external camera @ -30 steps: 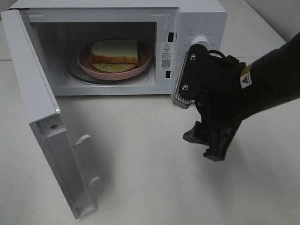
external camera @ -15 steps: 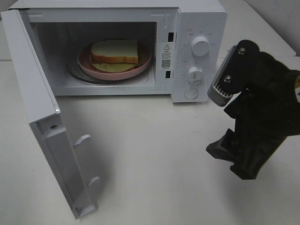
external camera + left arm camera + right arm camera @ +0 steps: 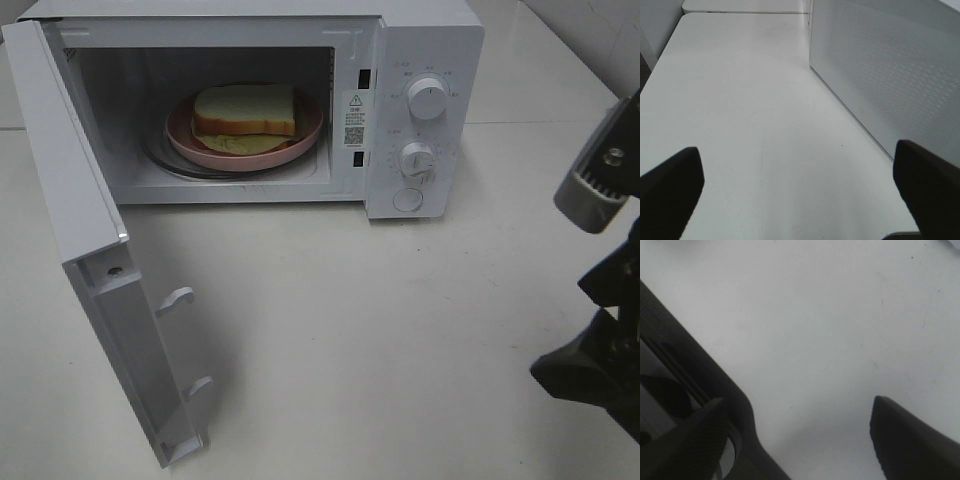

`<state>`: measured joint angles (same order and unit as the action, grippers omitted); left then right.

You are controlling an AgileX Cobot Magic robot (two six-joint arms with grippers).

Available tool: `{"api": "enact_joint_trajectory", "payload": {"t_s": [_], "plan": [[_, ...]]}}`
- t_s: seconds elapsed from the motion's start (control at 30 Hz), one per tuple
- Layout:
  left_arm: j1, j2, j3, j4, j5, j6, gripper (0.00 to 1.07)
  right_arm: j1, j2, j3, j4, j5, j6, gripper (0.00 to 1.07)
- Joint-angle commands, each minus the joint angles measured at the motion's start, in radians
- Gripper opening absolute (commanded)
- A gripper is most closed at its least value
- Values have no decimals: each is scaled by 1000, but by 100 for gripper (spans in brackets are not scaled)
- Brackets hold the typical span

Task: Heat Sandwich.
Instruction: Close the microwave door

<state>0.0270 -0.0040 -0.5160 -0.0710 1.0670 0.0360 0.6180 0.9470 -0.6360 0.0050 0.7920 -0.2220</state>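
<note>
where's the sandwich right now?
In the exterior high view the sandwich sits on the pink plate inside the open microwave, in the upper left of the picture, left of the control knobs.

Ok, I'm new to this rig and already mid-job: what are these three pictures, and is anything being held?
This is a two-armed robot at a white table. The wide picture comes from a camera mounted high. It shows a white microwave oven with its door swung open and, inside, the white-bread sandwich on a round pink plate. The other two pictures come from a camera on each wrist, looking out between dark fingertips. The left pincer is open over the table beside a perforated white panel. The right pincer is open too. Neither holds anything.
</note>
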Motion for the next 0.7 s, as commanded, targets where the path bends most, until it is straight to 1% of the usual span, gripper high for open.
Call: {"api": "enact_joint_trajectory", "payload": {"t_s": [0.03,0.1,0.2,0.3,0.33,0.4,0.47,0.5,0.7], "plan": [[2,-19,0,2,1,-5,98,3,-33,3,3,67,15,76],[2,-19,0,2,1,-5,98,3,-63,3,3,144,36,76],[2,-19,0,2,1,-5,98,3,-83,3,3,180,43,76],[2,-19,0,2,1,-5,98,3,-155,3,3,232,43,76],[2,-19,0,2,1,-5,98,3,-205,3,3,250,43,76],[2,-19,0,2,1,-5,98,3,-226,3,3,256,43,76],[2,-19,0,2,1,-5,98,3,-278,3,3,271,43,76],[2,-19,0,2,1,-5,98,3,-330,3,2,291,56,76],[2,-19,0,2,1,-5,98,-1,-423,3,-18,334,91,75]]}}
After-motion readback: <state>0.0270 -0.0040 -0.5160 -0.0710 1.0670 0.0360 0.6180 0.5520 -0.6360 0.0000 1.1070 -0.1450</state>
